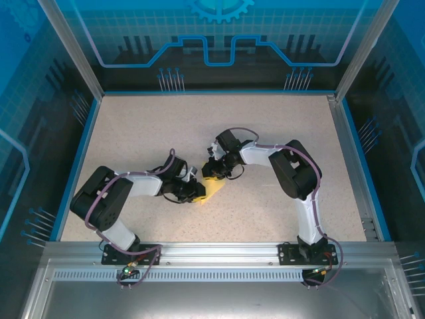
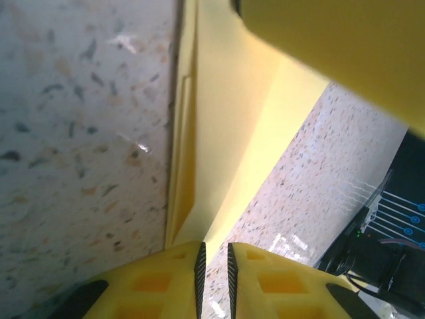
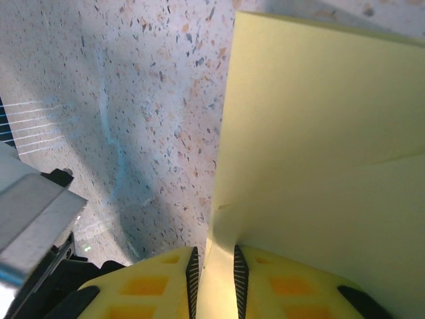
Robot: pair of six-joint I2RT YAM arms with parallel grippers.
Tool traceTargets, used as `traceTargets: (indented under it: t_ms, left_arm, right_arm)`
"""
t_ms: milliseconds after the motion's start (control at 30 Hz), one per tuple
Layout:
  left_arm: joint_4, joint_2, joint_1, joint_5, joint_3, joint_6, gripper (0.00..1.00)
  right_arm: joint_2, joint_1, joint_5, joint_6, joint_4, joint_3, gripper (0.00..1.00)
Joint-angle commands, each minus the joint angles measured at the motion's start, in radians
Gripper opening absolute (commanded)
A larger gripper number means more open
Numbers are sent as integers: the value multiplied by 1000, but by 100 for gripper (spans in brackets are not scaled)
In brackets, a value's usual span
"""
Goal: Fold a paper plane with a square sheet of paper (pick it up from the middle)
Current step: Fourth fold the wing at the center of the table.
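Step in hand: judged to be a fold under way; no finished plane yet.
Sheet: the yellow sheet of paper [image 1: 212, 190] is partly folded and sits mid-counter [image 1: 279, 133], between your two hands.
Left hand: the left hand [image 1: 194, 193] is part open around the sheet's folded edge, which runs straight into its fingertips.
Right hand: the right hand [image 1: 216, 174] is part open around the sheet's edge; the paper passes between its pads.
Handling: close both pinches firmly and move the hands together; thin paper will likely tear or buckle if one pulls ahead; line up the edges before you press the crease.
Top view: it gives you the two hands' spacing and the sheet's place on the counter; the layers cannot be told there.
Wrist views: the left shows stacked layers along the fold; the right shows a faint crease across the flat face.
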Motion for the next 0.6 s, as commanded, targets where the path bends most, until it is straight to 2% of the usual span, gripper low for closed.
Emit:
traceTargets:
  t_ms: [0,567]
  left_arm:
    - [-87,12,0,14,-30,53,20]
    - [-278,-42,-30,42,-21,146,22]
  right_arm:
    - [87,0,132,-16,-90,-35,25]
    - [91,1,134,-17,-96,-31,25]
